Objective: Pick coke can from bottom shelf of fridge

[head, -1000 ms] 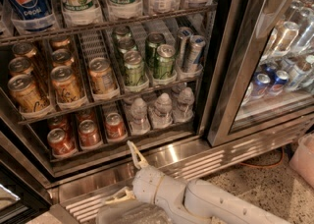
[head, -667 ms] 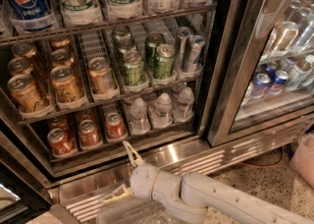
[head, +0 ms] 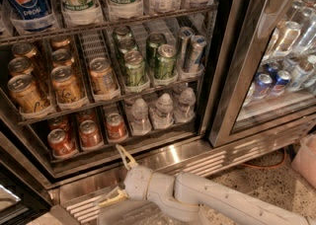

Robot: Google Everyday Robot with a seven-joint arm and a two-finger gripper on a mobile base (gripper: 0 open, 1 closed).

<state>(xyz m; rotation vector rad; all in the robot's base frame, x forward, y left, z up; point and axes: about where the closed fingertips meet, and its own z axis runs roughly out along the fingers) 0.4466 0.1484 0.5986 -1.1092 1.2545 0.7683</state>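
The gripper (head: 116, 177) hangs low in front of the fridge (head: 231, 76), below the steel sill. Its two pale fingers (head: 126, 155) are splayed wide with nothing between them, one pointing up toward 12 o'clock and the other out toward 8 o'clock. The red cans stand on the bottom shelf (head: 129, 146) at about 11 o'clock from the gripper, in three lanes at the left end. The coke can (head: 116, 126) in the right-hand lane is the closest and looks like the most direct choice, though the lettering is too small to read. Small water bottles (head: 163, 111) crowd the lanes at its 3 o'clock, and the rack of orange-gold cans (head: 64, 83) hangs at its 12 o'clock, so there is probably little room overhead. To do this step well, the arm should rise until the fingers clear the sill, then turn the wrist so the fingers straddle the can from either side. It should travel straight into the lane rather than coming in at an angle. The open span should be kept until the can's body sits well between the pads. The grip is best closed around the middle of the can, because thin aluminium dents and the rounded top gives a poor hold. The main risks are clipping the neighbouring red can (head: 90, 133) at 9 o'clock or nudging the bottles.
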